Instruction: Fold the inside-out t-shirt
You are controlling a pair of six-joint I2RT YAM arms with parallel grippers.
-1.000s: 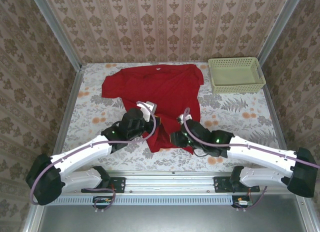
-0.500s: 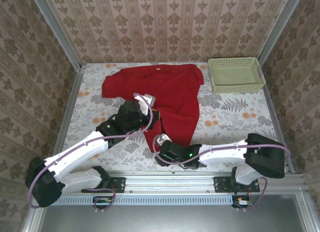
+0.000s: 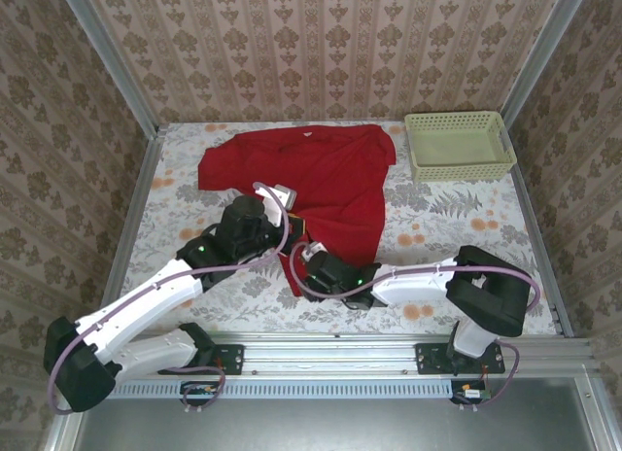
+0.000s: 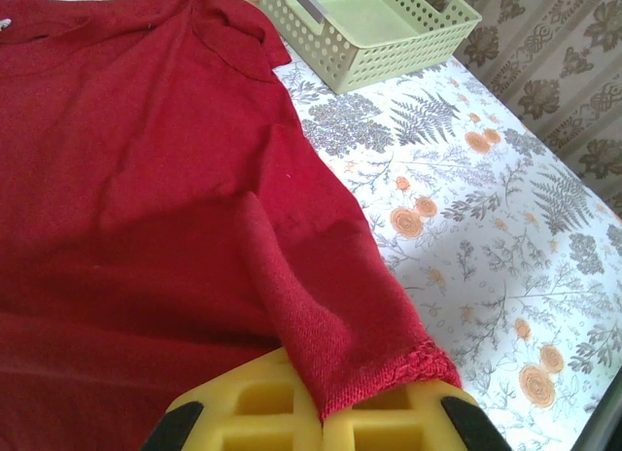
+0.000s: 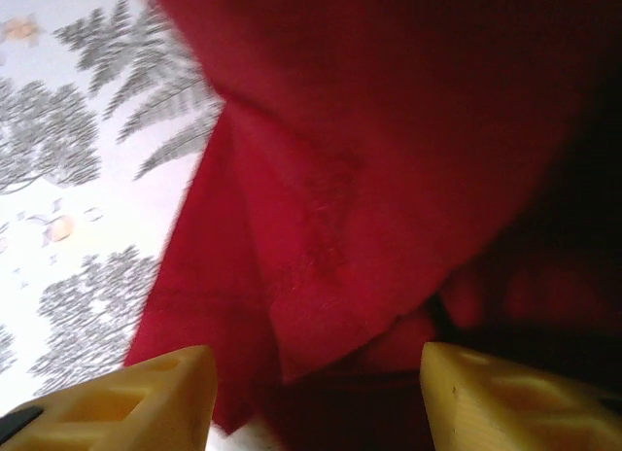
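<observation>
One t-shirt hem edge in left tool, open table beside.

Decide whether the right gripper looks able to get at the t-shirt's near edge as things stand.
Probably yes. The right gripper is open, with the t-shirt edge right in front of it and nothing in between. The left gripper pinches the cloth close by, which may crowd it a little.

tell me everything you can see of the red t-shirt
The t-shirt is plain red soft knit, spread wrinkled on the floral table, collar with a white tag at the far edge. Its near hem is bunched: the left gripper is shut on a stitched edge, and the open right gripper straddles a fold.
</observation>
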